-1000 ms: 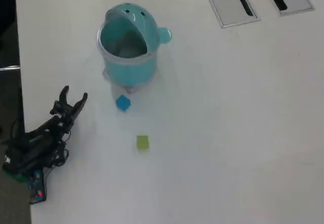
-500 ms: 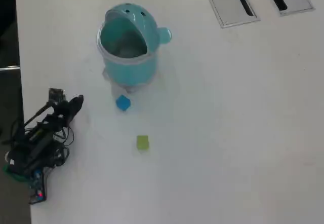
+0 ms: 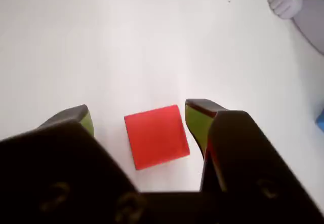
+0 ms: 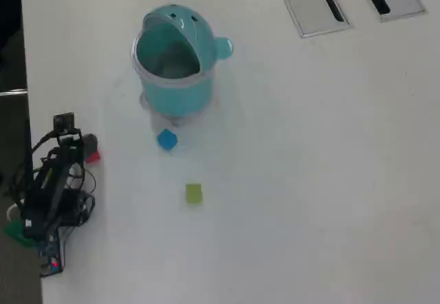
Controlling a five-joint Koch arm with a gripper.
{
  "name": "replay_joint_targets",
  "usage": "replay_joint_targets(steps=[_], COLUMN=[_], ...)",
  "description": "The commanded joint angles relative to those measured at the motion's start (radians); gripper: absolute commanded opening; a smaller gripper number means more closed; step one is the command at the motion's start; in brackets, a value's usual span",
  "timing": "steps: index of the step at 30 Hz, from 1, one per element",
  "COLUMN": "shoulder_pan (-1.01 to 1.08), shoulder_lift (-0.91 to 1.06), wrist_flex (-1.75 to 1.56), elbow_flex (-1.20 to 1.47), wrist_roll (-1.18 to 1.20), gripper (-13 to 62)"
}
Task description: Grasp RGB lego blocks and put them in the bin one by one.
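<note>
No brand, label or writing is legible on any item in either view.

Red lego block (image 3: 157,137): a plain, smooth-faced cube resting on the white table (image 3: 126,41). In the wrist view it lies between the two jaws of the gripper (image 3: 137,120). The jaws stand apart, a visible gap on each side of the block, so the pincer is released and not clamping. In the overhead view the block shows only as a red sliver beside the arm, at the table's left edge.

Blue lego block (image 4: 166,139): just below the bin in the overhead view, near its base.

Yellow-green lego block (image 4: 194,193): further down, apart from the blue one.

Teal bin (image 4: 172,73): upright, mouth exposed, two dark dots on the dome, round knob on its right side.

Two grey slotted panels (image 4: 313,1) sit at the top right.
</note>
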Motion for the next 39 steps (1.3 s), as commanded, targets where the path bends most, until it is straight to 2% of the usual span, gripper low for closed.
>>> replay_joint_targets(steps=[1, 11, 20, 27, 31, 37, 39], shoulder_pan=[-0.006, 0.104, 0.115, 0.147, 0.149, 0.147, 0.144], shoulder_lift=[0.078, 0.077, 0.072, 0.072, 0.074, 0.074, 0.074], wrist_flex=[0.017, 0.017, 0.005, -0.057, -0.074, -0.098, -0.1], elbow_flex=[-0.063, -0.02, 0.081, 0.138, 0.135, 0.133, 0.127], wrist_roll=[-0.057, -0.172, -0.187, -0.181, -0.158, -0.152, -0.14], gripper=[33.8, 32.9, 32.7, 27.7, 20.9, 19.3, 16.3])
